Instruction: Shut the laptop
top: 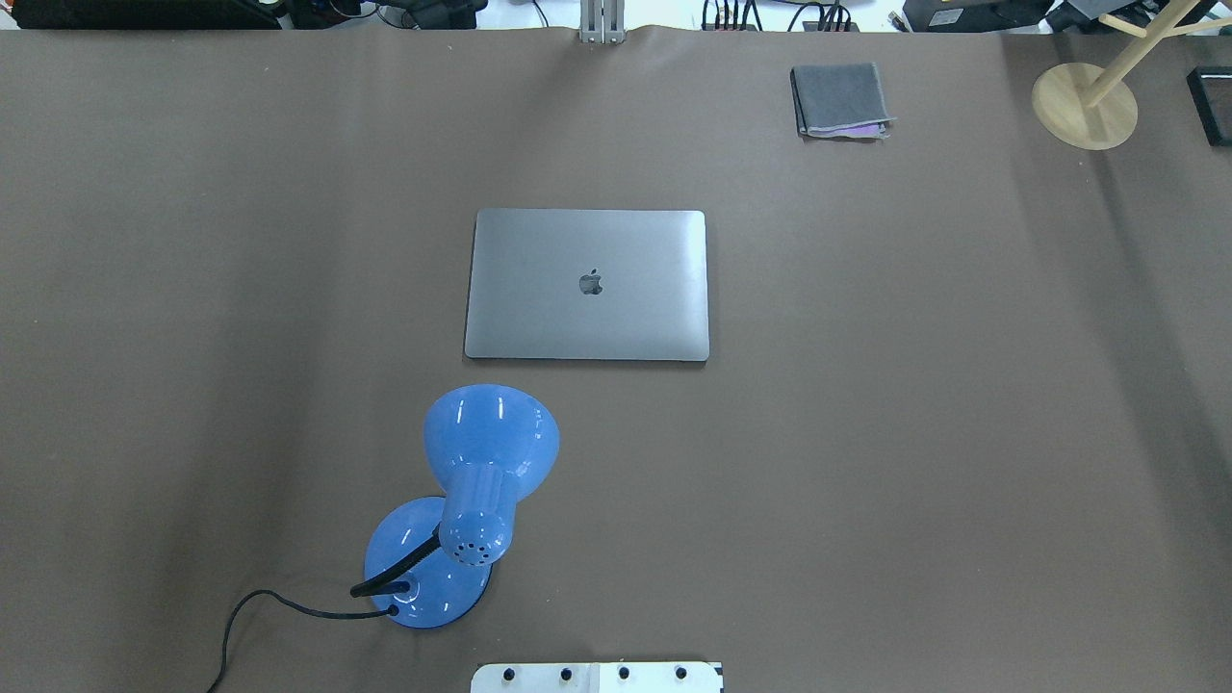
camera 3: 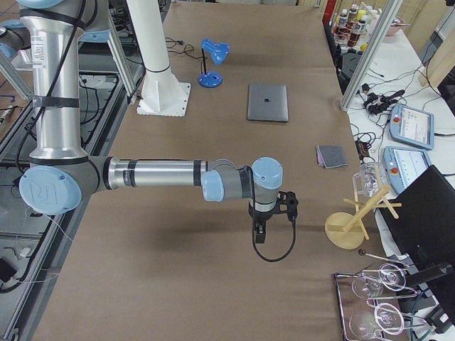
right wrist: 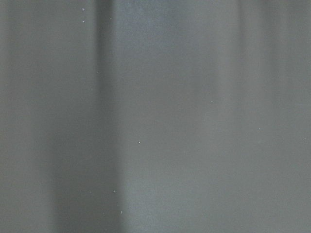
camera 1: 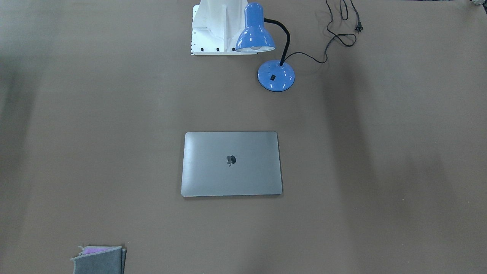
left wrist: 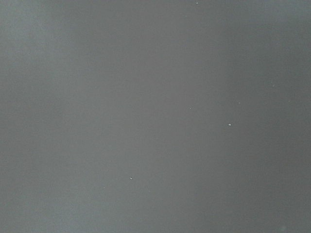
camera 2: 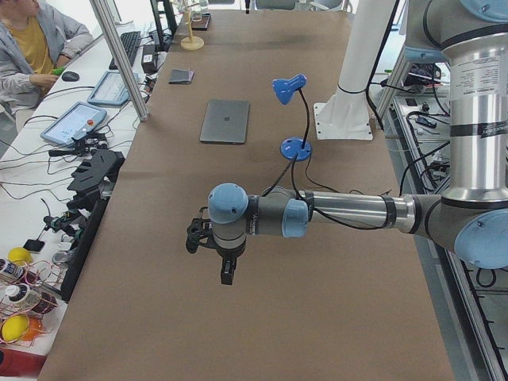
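Note:
The space-grey laptop [camera 1: 231, 163] lies shut in the middle of the brown table, lid flat with the dark apple logo up; it also shows in the overhead view [top: 587, 285] and small in both side views [camera 2: 225, 121] [camera 3: 268, 102]. My left gripper [camera 2: 226, 274] hangs over the table far from the laptop, seen only in the exterior left view, so I cannot tell whether it is open. My right gripper [camera 3: 259, 234] hangs likewise at the other end, seen only in the exterior right view; cannot tell. Both wrist views show only bare table cover.
A blue desk lamp [top: 491, 443] stands between the robot's base [camera 1: 217, 30] and the laptop, its cord [camera 1: 342, 23] trailing on the table. A grey felt pouch [top: 839, 100] lies at the far side. A wooden stand [top: 1086, 104] is at the far right corner.

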Available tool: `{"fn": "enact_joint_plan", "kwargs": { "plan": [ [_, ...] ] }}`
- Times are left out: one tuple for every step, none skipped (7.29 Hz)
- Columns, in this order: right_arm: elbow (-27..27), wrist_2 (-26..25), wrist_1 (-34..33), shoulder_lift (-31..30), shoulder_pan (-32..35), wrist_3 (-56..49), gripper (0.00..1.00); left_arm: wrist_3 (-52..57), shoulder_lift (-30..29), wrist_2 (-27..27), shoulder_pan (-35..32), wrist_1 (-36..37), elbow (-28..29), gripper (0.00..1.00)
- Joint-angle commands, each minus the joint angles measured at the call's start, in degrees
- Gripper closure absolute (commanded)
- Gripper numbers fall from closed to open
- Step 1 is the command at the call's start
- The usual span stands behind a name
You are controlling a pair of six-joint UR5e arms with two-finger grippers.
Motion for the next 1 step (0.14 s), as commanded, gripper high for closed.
{"fn": "enact_joint_plan", "kwargs": {
  "plan": [
    [0.0, -0.1, 0.0, 0.1, 0.0, 0.0, 0.00, -0.1, 0.1, -0.2, -0.1, 0.2, -0.8, 0.02]
  ]
}}
